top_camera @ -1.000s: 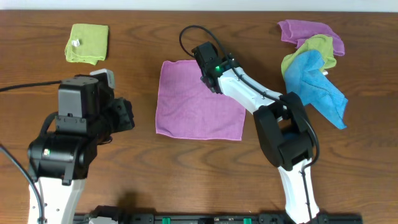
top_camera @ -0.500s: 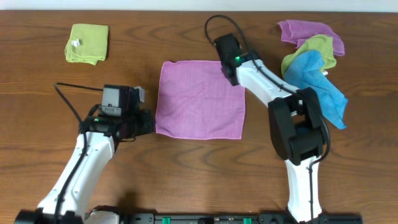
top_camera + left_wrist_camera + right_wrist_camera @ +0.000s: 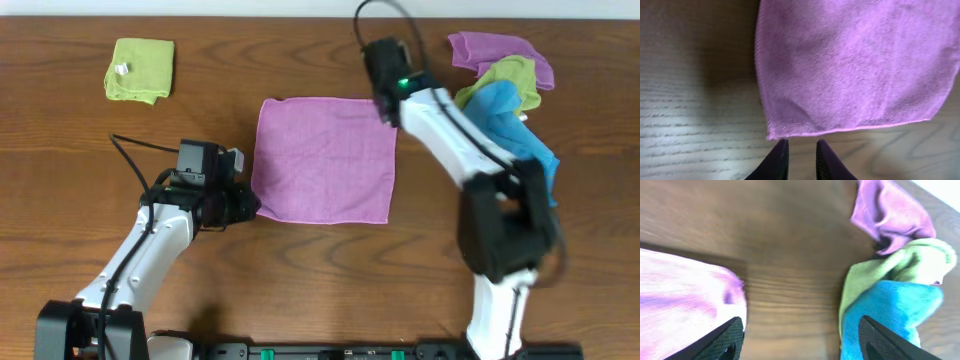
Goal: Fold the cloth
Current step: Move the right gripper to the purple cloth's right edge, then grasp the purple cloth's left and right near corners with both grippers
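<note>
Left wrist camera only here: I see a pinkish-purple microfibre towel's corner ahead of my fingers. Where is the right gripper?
Observer: The right gripper is open, holding nothing, beside the far right corner of the pinkish-purple microfibre towel.
Operator: Is the towel folded yet?
Observer: No, it lies flat as a full square.
Operator: Anything else nearby?
Observer: A heap of purple, lime-green and bright blue cloths lies to its right; a folded lime-green cloth sits far left.
</note>
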Controlling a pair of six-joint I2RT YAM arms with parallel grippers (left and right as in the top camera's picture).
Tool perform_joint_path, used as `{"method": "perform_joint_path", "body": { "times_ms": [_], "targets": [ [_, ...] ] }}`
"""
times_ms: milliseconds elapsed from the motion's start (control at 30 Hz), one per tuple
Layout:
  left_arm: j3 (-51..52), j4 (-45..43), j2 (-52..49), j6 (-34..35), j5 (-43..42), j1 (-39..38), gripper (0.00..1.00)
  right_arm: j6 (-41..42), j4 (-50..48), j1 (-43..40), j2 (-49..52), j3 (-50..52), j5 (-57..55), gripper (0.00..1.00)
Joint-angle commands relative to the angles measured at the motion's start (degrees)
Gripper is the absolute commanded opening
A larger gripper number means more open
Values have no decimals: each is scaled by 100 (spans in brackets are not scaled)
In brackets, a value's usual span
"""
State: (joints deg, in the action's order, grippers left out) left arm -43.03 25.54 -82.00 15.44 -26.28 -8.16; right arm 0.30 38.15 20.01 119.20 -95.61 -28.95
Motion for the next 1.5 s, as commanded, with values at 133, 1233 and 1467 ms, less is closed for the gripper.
{"method": "perform_joint_path", "body": {
  "times_ms": [133, 1233, 1467],
  "targets": [
    [17, 157, -28, 37, 535, -11, 32, 415, 977, -817, -1941, -116, 2747, 79],
    [17, -802, -1370, -33, -1545, 776, 60, 719, -678, -2441, -3067, 5405, 8026, 84],
    [17, -872, -1414, 22, -1727, 778, 60, 918, -931, -2323, -2601, 5488, 7871, 86]
  ]
}}
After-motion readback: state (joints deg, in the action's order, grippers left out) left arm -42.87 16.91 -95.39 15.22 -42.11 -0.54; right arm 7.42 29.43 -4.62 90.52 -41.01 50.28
